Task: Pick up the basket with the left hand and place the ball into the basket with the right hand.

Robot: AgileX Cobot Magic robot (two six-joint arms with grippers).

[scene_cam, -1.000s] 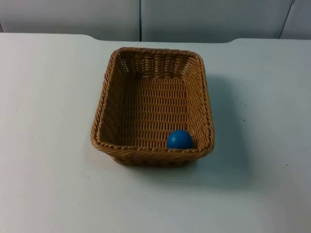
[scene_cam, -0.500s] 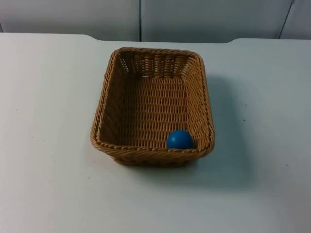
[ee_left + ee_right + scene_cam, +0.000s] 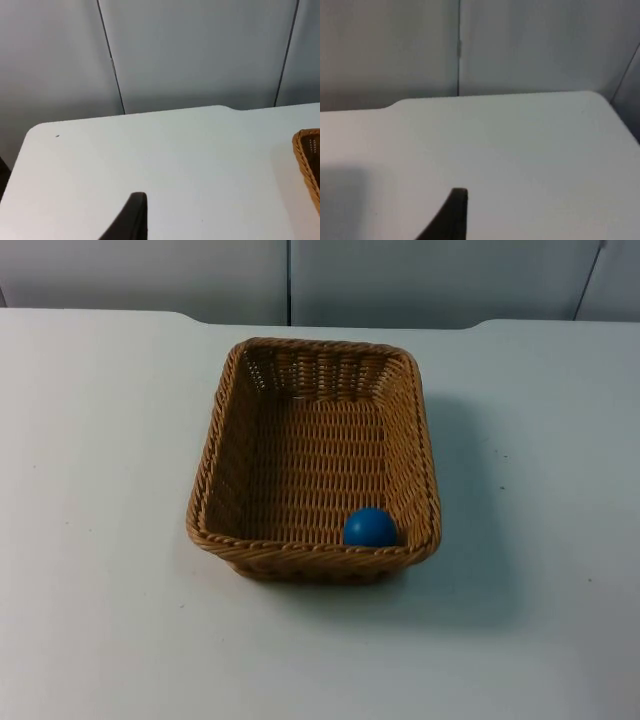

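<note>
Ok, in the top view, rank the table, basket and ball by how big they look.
1. Table, largest.
2. Basket, resting on it.
3. Ball, smallest, lying inside the basket by its near wall.

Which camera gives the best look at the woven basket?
The top view: the whole wicker basket sits on the white table, with the blue ball inside by its near wall. The left wrist view catches just a piece of its rim.
</note>
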